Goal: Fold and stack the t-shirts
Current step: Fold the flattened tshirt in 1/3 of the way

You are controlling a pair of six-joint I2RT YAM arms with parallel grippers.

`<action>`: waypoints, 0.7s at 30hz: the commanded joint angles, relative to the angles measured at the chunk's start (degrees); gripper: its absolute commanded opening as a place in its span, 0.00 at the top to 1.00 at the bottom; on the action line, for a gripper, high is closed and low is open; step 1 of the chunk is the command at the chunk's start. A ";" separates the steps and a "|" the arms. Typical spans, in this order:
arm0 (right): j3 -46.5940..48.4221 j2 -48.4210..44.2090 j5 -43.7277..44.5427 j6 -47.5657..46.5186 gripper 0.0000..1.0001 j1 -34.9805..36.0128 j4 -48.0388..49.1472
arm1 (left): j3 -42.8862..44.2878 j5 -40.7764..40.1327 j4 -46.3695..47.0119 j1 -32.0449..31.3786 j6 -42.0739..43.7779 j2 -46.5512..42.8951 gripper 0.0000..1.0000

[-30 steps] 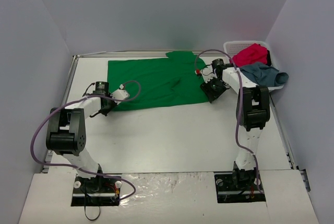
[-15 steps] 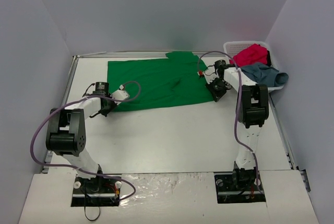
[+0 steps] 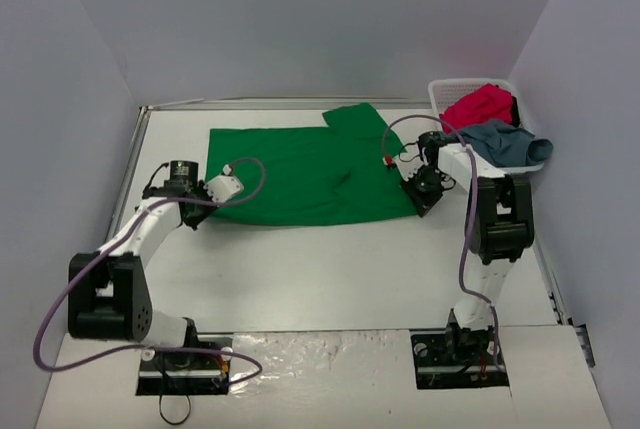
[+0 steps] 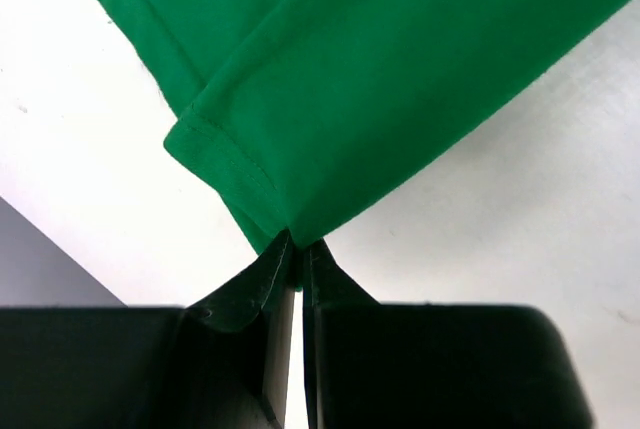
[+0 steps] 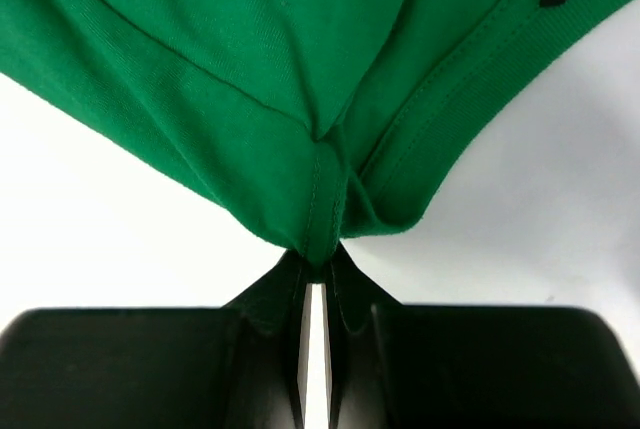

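Note:
The bright green t-shirt [image 3: 300, 169] lies spread across the back middle of the table. My left gripper [image 3: 203, 211] is shut on its near left corner, where a hemmed edge [image 4: 225, 159] folds into the jaws. My right gripper [image 3: 416, 202] is shut on its near right corner; the bunched seam and collar area [image 5: 330, 199] run into the jaws. The crimson red t-shirt [image 3: 480, 106] and the grey-blue t-shirt [image 3: 502, 140] lie heaped in and over the white basket [image 3: 442, 88] at the back right.
The basket stands against the right wall, just beyond my right arm. Purple cables loop from both arms over the table. Bare white table [image 3: 320, 269] lies in front of the green shirt. Walls close in the left, back and right.
Both grippers have pulled the green shirt's near edge toward me and a little right. The shirt now lies flatter and reaches further forward. The left arm has drawn back.

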 commanded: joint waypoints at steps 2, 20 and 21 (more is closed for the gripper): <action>-4.26 -8.24 -0.72 -2.38 1.00 -0.38 -6.37 | -3.90 1.35 -9.88 0.39 3.04 -8.19 0.98; -11.39 -25.12 -1.77 -6.08 1.00 0.68 -17.18 | -13.31 0.04 -16.05 0.39 6.56 -22.71 0.97; -11.48 -25.56 -1.86 -6.25 1.00 0.68 -17.71 | -13.14 0.04 -15.88 0.39 6.55 -22.45 0.98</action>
